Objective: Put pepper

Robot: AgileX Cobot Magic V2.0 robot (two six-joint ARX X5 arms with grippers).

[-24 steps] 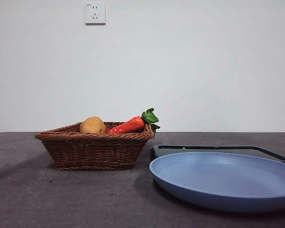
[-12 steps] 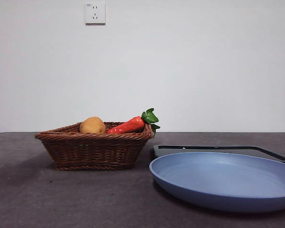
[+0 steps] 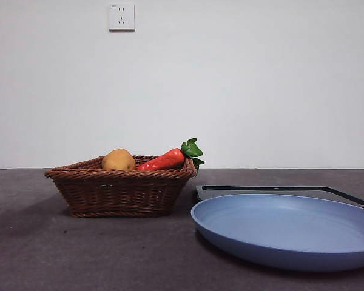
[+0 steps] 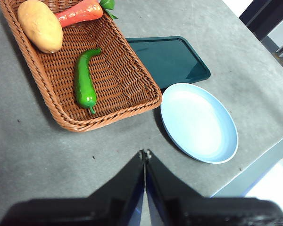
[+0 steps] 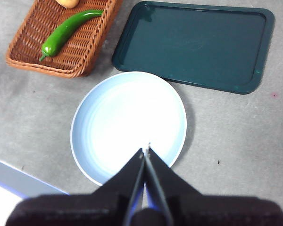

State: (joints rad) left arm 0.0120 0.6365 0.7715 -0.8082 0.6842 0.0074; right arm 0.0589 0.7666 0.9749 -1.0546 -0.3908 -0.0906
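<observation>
The green pepper [image 4: 83,81] lies flat inside the brown wicker basket [image 4: 132,70], stem end toward the basket's near rim. It also shows in the right wrist view [image 5: 66,30]. In the front view the basket's wall [image 3: 118,191] hides it. My left gripper [image 4: 145,154] is shut and empty, high above the bare table beside the basket. My right gripper [image 5: 146,151] is shut and empty, high above the blue plate [image 5: 127,122]. Neither arm shows in the front view.
A potato [image 4: 39,25] and a red-orange carrot with green leaves [image 4: 80,12] lie in the basket's far end. A dark green tray [image 5: 193,44] lies behind the blue plate [image 3: 291,230]. The table's front edge shows in both wrist views.
</observation>
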